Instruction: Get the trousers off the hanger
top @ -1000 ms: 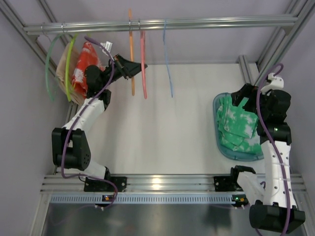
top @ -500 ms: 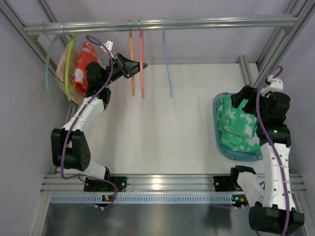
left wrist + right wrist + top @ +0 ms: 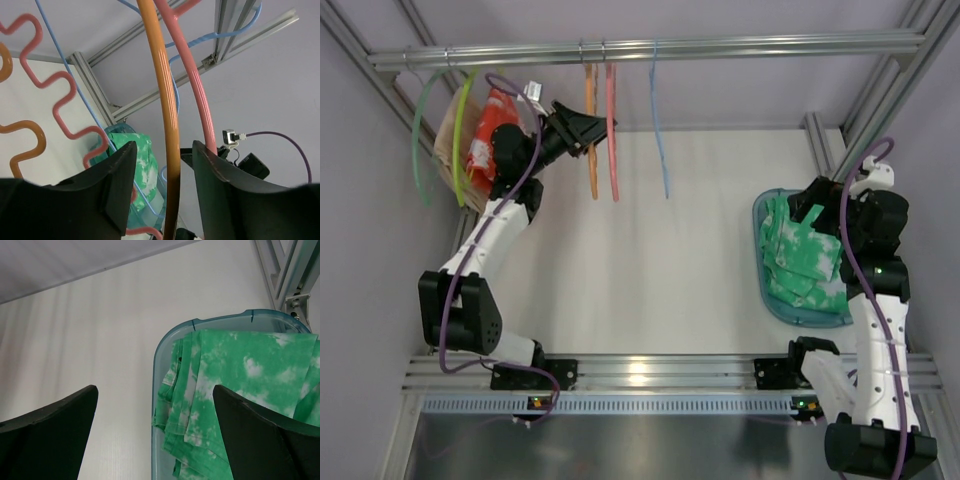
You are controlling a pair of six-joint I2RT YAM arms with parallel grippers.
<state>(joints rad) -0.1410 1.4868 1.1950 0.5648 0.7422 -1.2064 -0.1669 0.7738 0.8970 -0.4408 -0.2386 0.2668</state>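
A white table [image 3: 650,260] is enclosed by grey walls and an aluminium frame, with a rail [image 3: 720,46] across its far edge. The trousers [image 3: 800,250], green with white blotches, are laid in a tray [image 3: 758,262] at the right edge, under the wide-spread right gripper [image 3: 154,387]. The bare orange hanger [image 3: 590,150] is hung on the rail and straddled, not pinched, by the partly spread left gripper [image 3: 163,145]. A pink hanger [image 3: 611,140] is hung just beside it.

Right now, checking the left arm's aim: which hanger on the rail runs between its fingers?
The orange hanger, running through the gap between the left fingers. The pink hanger passes outside them; the blue hanger hangs farther off.
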